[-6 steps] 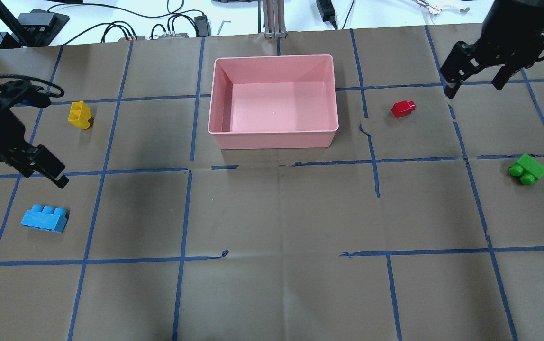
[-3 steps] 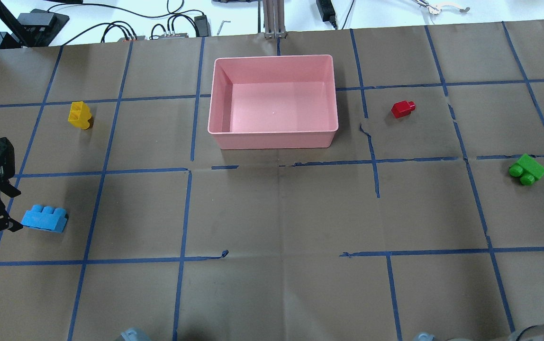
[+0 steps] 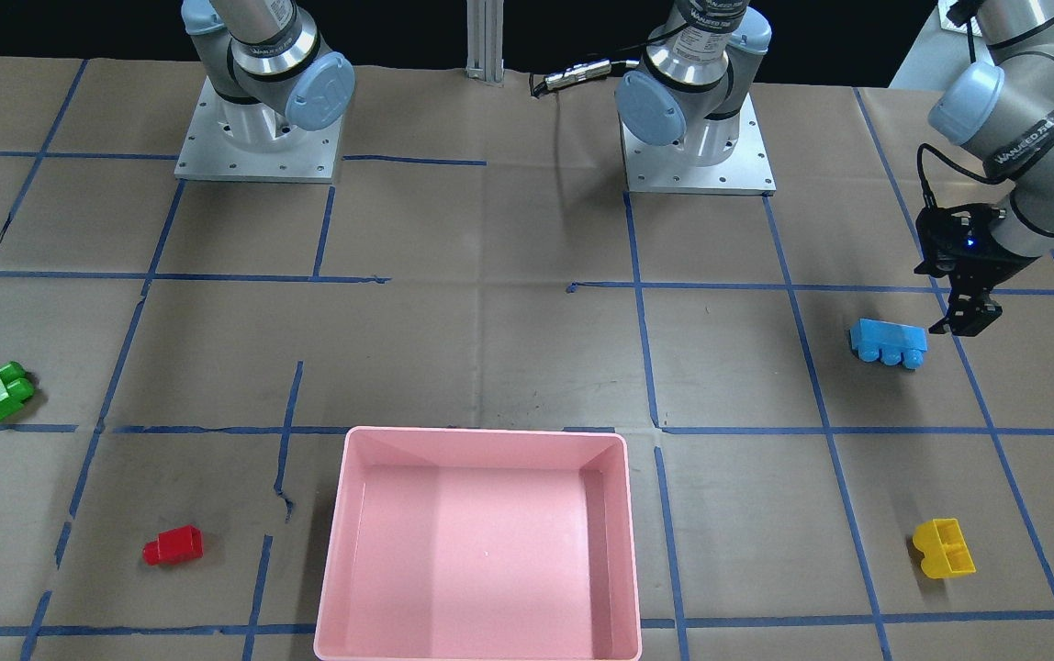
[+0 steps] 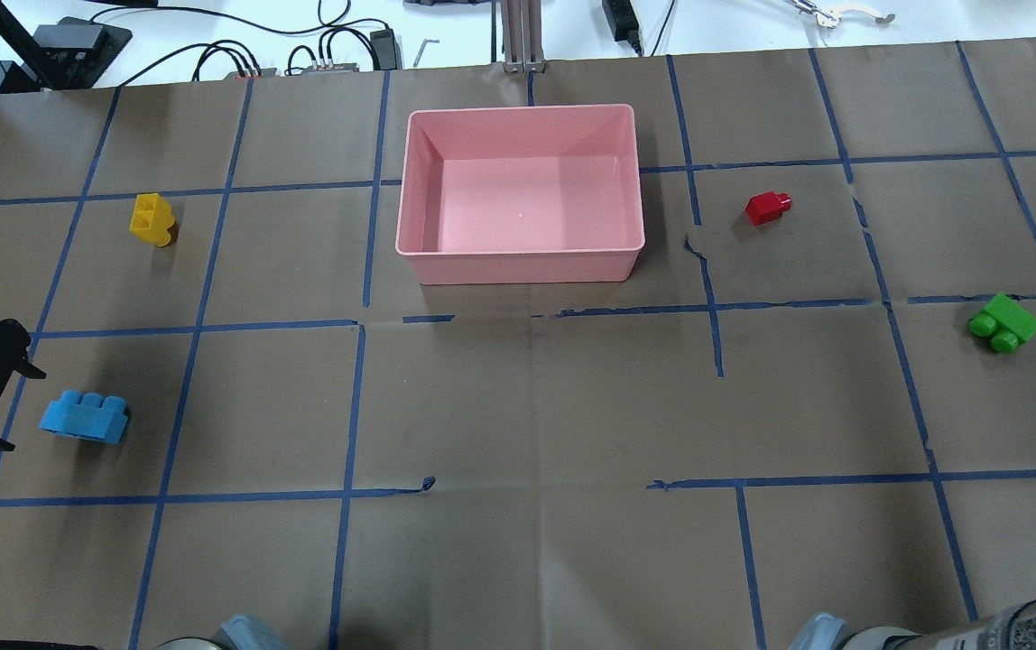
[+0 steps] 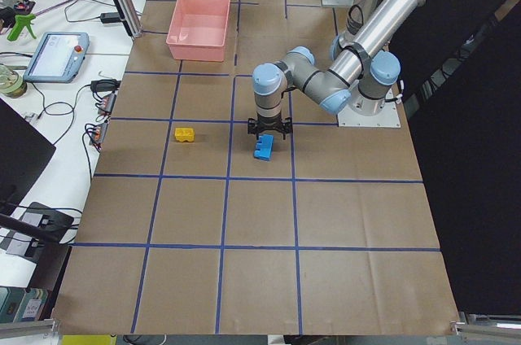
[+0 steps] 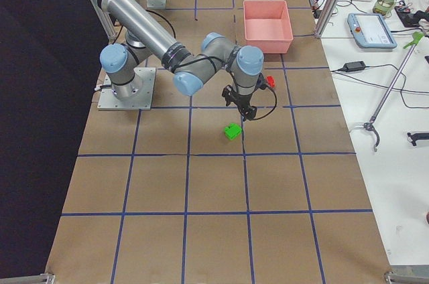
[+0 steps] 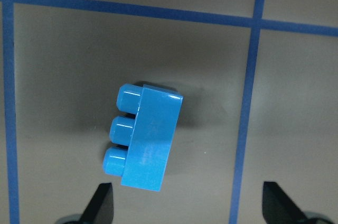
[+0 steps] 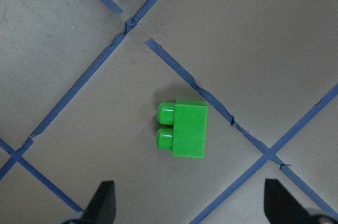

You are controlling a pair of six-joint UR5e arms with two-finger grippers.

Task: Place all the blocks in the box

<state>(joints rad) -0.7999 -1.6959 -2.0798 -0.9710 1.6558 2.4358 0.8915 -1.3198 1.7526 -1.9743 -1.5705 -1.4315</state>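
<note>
The desk [image 4: 527, 406] is covered in brown paper crossed by blue tape lines. The pink box [image 4: 518, 266] sits on it at the far middle from the robot, open side up. All four bricks lie on the desk outside the box.

The left end effector [image 7: 190, 203] hangs well off to the robot's left of the box and nearer the robot. Its fingers are spread wide with nothing between them, and the blue brick [image 4: 83, 420] is below and just ahead of them. The right end effector [image 8: 190, 203] is well off to the box's other side, likewise spread wide and holding nothing, above the green brick [image 4: 1005, 322].

The blue brick lies on its side, far to the left of the box. The green brick lies on its side too, far to the right. The yellow brick [image 4: 152, 219] lies left of the box, level with it, its hollow underside showing. The red brick [image 4: 767, 207] lies near the box's right wall, its stud pointing away from the box.
</note>
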